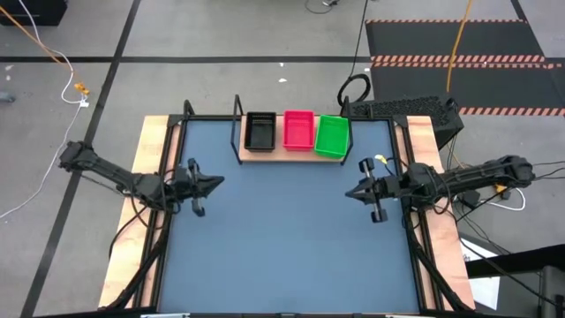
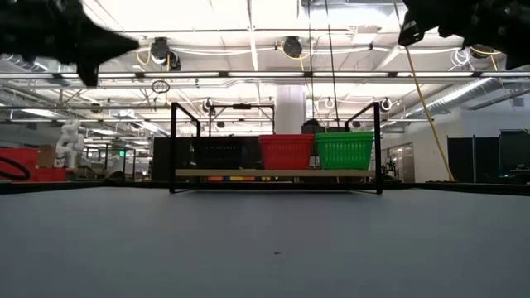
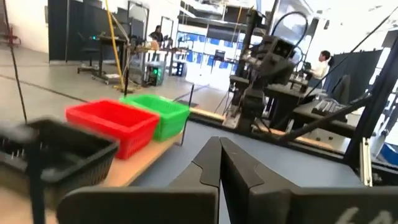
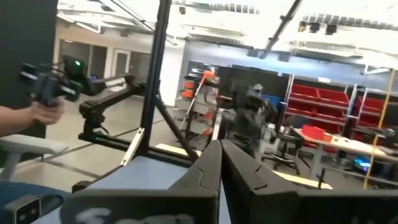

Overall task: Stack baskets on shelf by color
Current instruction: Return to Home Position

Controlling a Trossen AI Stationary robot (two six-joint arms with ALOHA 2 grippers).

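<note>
**Three colour piles on the shelf, both grippers empty at the sides**

At the left edge of the blue-grey tabletop, the left gripper hangs above the surface and points inward toward the middle. Its own wrist view shows its two dark fingers pressed together with nothing between them.

The shelf sits at the far middle of the tabletop, a light-wood board inside a black metal frame. All the baskets in view are on it, side by side in one row. The black baskets take the left end, the pink-red baskets the middle, and the green baskets the right end. Neighbouring piles touch or nearly touch. In the low view all three reach much the same height above the board. How many baskets are nested in each pile cannot be told.

At the right edge of the tabletop, the right gripper faces the left one across the bare surface, well apart from it and from the shelf. Its fingers are also pressed together and hold nothing.
</note>
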